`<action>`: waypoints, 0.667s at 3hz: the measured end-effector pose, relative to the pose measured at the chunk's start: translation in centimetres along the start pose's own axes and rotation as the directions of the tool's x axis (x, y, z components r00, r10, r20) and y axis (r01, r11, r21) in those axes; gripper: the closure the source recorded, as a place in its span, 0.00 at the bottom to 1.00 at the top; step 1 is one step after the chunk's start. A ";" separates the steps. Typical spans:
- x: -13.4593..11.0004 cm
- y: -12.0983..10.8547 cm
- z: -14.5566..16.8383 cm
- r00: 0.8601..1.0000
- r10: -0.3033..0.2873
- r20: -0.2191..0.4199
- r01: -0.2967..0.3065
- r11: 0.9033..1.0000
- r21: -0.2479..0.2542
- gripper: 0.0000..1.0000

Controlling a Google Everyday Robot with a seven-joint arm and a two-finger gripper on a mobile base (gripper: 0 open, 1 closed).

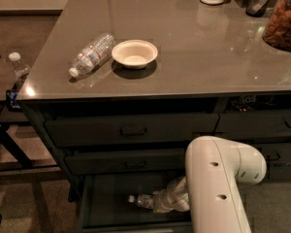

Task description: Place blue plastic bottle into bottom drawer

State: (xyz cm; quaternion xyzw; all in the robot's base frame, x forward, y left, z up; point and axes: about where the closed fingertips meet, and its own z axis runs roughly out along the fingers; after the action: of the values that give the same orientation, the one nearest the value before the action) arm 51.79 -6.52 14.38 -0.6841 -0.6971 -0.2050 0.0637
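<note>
In the near dark grey bottom drawer (109, 208), the gripper (160, 203) (grasp: cannot tell) meets a small clear plastic bottle (143, 201), probably light, crushable; grip mid-body.

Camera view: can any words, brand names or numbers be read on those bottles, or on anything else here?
No text is legible anywhere in this view.
Clear ribbed bottle on the countertop: red-and-white label, print too blurred to read.
Blue plastic bottle lying in the open bottom drawer, at the tool: label too small to read.
Small bottle at the left edge: no readable marks.
Drawer fronts, white bowl: no writing.
</note>
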 end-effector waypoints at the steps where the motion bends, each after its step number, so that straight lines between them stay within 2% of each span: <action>1: 0.0 0.0 0.0 1.000 0.000 0.000 0.000 1.000 0.000 0.58; 2: 0.0 0.0 0.0 1.000 0.000 0.000 0.000 1.000 0.000 0.36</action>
State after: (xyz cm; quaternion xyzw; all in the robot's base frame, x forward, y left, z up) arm 51.79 -6.51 14.38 -0.6840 -0.6971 -0.2050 0.0637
